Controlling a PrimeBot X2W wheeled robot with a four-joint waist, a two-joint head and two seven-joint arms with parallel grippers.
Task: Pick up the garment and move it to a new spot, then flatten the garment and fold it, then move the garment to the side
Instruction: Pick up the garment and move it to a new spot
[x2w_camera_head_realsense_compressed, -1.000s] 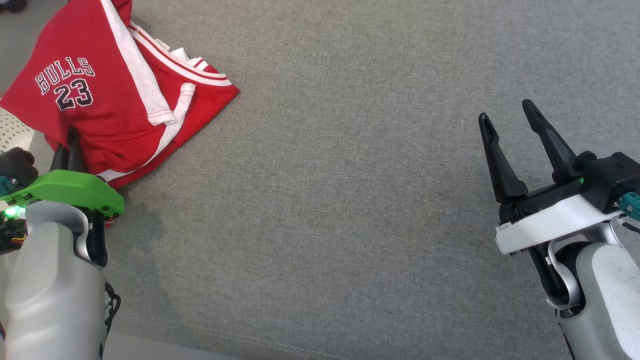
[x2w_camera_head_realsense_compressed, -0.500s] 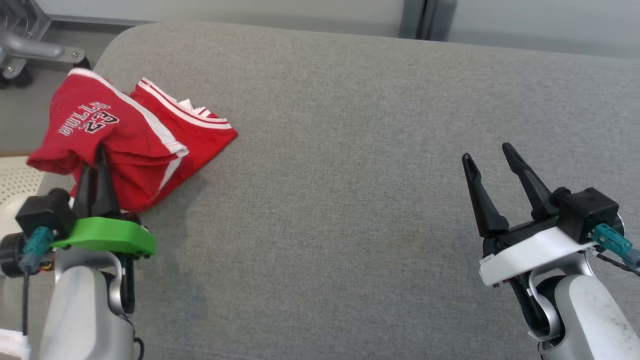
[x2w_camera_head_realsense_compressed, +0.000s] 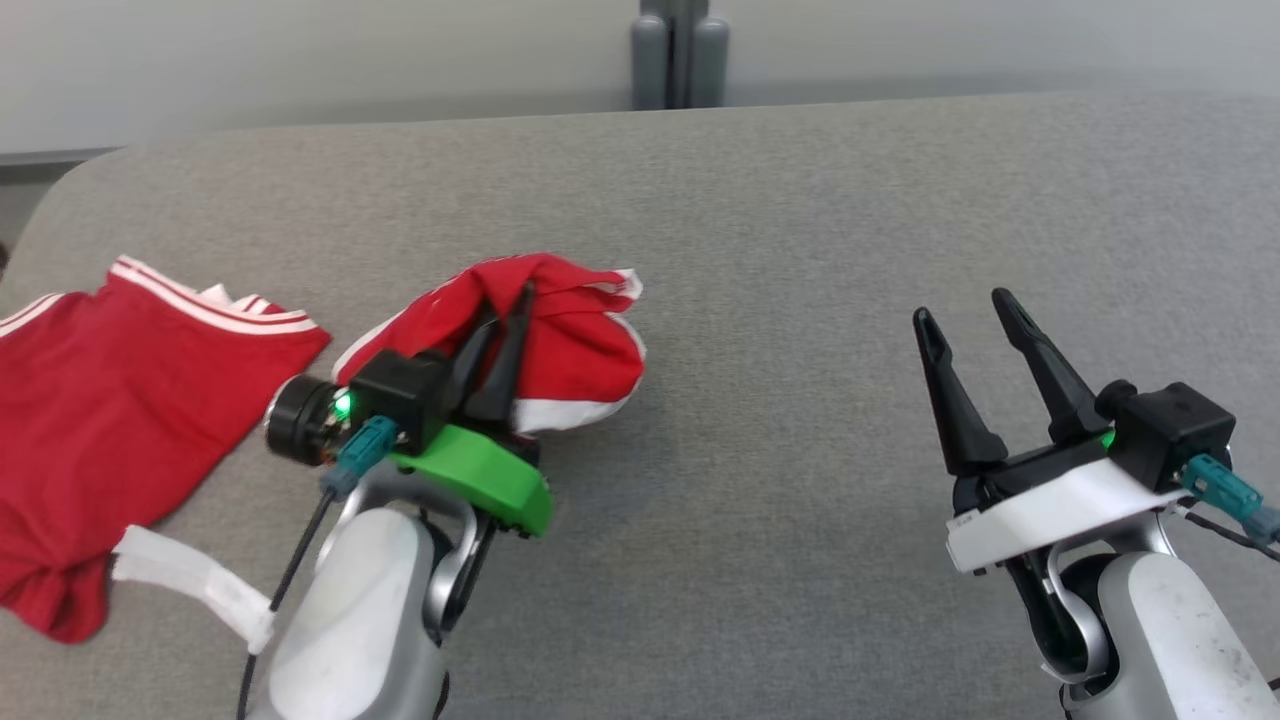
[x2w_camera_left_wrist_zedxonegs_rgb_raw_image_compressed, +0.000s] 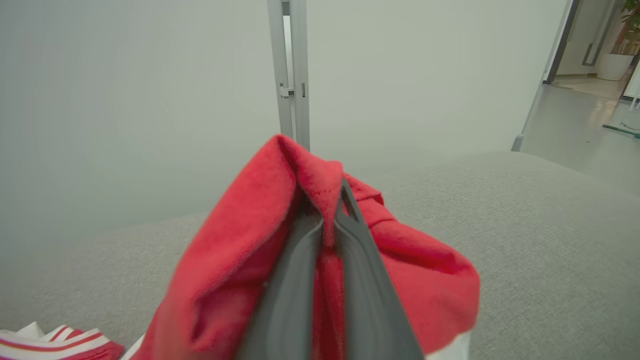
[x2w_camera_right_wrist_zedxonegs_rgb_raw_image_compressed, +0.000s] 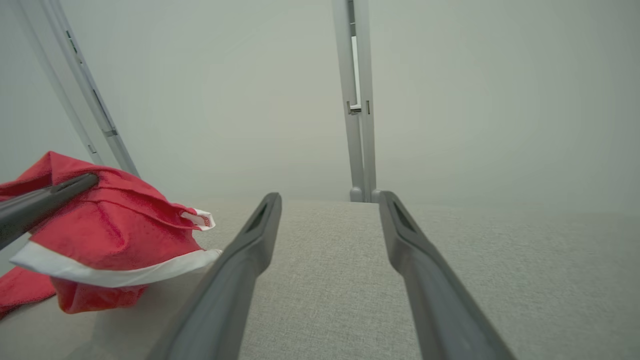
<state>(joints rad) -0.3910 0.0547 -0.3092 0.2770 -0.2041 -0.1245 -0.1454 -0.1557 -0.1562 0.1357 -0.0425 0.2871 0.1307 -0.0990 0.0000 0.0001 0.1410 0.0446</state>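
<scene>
**Left gripper** (x2w_camera_head_realsense_compressed: 512, 297), nearest. Two long, dark, tapered fingers (x2w_camera_left_wrist_zedxonegs_rgb_raw_image_compressed: 295, 280) on a glossy green mount (x2w_camera_head_realsense_compressed: 480, 480). We record it clamped on the garment (x2w_camera_head_realsense_compressed: 575, 345). The left wrist view shows red cloth pinched in the thin seam between the fingers and draped over both.

**Garment.** Soft red knit, creased, with broad white bands. It is held up as a rounded bundle at the surface's (x2w_camera_head_realsense_compressed: 760, 480) middle-left. We cannot tell whether its lower edge touches the surface. Another red garment, with a thin striped hem, lies flat to the left and runs off the head view's edge. Bare surface shows between the two garments. A white strip (x2w_camera_head_realsense_compressed: 190, 585) lies by the left arm (x2w_camera_head_realsense_compressed: 350, 620); we cannot tell what it belongs to.

**Right gripper** (x2w_camera_head_realsense_compressed: 960, 308). The same dark fingers on a white mount, well apart from the garment. The fingers are spread wide over bare surface with nothing between them.

**Change since half a second ago.** The head camera has tilted, so the whole picture has shifted. The bundle was left of the hem and we now find it on the right. The "BULLS 23" print no longer shows. The right gripper is still open but has moved up and sideways.

**Surface.** Grey woven upholstery, matte, with a fine even weave and a rounded far-left corner.

**Wall** (x2w_camera_head_realsense_compressed: 300, 60), farthest. Pale, smooth and plain. A grey post (x2w_camera_head_realsense_compressed: 680, 50) stands upright behind the far edge. The left wrist view shows a doorway (x2w_camera_left_wrist_zedxonegs_rgb_raw_image_compressed: 590, 60) at far right.
</scene>
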